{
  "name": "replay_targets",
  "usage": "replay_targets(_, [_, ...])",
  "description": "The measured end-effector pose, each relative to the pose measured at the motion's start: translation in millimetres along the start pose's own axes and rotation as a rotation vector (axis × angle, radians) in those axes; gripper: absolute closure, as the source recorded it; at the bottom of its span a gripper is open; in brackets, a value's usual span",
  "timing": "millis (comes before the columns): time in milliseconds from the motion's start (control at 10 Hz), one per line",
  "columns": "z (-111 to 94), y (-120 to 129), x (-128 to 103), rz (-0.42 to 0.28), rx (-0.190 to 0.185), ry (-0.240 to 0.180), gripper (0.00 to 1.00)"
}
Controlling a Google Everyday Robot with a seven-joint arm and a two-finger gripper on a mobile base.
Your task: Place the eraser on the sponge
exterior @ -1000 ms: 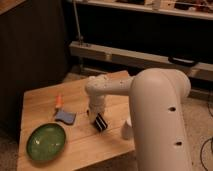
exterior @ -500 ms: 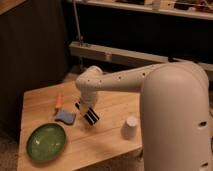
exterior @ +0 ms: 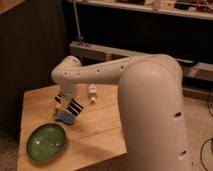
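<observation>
The eraser (exterior: 75,106) now hangs between the gripper's black, pale-striped fingers, right at the upper right edge of the blue-grey sponge (exterior: 63,116). A second ago the eraser was under the wrist nearer the middle of the wooden counter (exterior: 100,125), and half a second ago it was partway across. The white arm (exterior: 95,74) has therefore swung left and carried the eraser with it. That matters for the task: the eraser has reached the sponge's side of the counter, but it does not yet lie flat on the pad. It looks tilted, and whether its lower end already touches the sponge cannot be told. The gripper is squeezed narrow and appears to be clamped on the eraser. The orange marker (exterior: 57,106) lies just left of the gripper and close above the sponge. The small white bottle (exterior: 92,93) stands apart to the right, and the round green plate (exterior: 46,142) sits nearer the front.
</observation>
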Motion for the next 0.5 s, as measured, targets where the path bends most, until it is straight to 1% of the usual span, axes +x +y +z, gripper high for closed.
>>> replay_targets(100, [11.5,1.7,-3.7,-0.035,0.001,0.005,0.82])
replay_targets(300, [30.2,3.8,0.4,-0.069,-0.005,0.006,0.82])
replay_targets(500, [35.3,7.6,3.0,-0.116,-0.018,-0.004,0.82])
